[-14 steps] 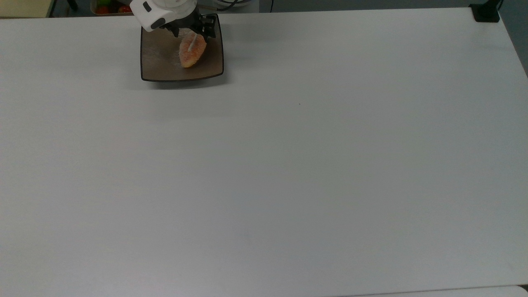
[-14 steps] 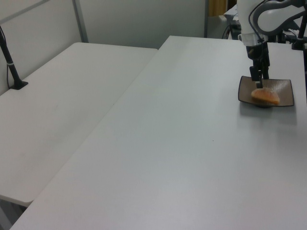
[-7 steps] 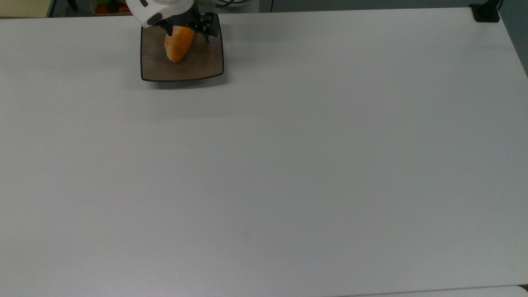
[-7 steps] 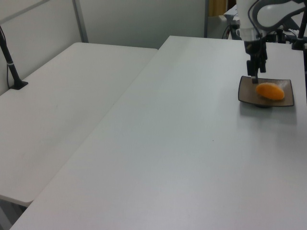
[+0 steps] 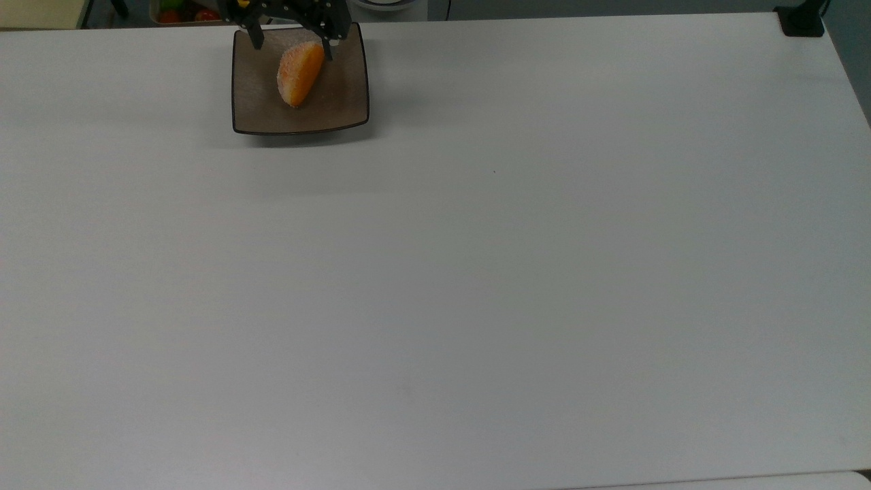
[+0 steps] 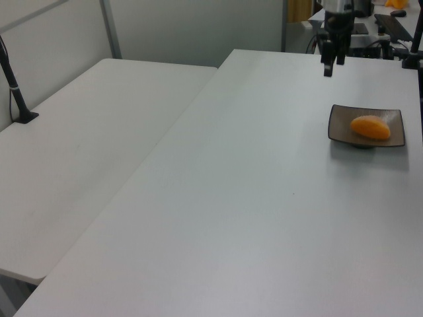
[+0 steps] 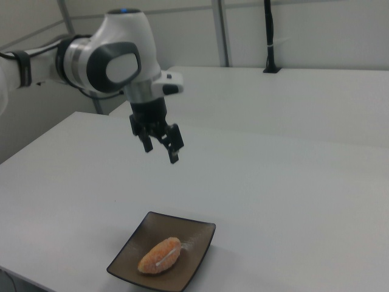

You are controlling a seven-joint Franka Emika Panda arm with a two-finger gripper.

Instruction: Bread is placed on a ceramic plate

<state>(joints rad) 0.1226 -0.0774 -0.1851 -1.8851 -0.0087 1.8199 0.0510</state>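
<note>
Overhead, gripper (image 7: 160,148) is hanging with fingers spread apart, holding nothing, well above ceramic plate (image 7: 196,238); bread (image 7: 159,255) is lying on that plate, on the table (image 5: 476,272).

No legible text (anywhere here)

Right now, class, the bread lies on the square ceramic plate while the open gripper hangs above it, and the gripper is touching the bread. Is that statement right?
Not quite. The gripper is not touching the bread: in the right view it hangs open, well above, with clear air between them. The rest holds: the bread lies on the square ceramic plate.
</note>
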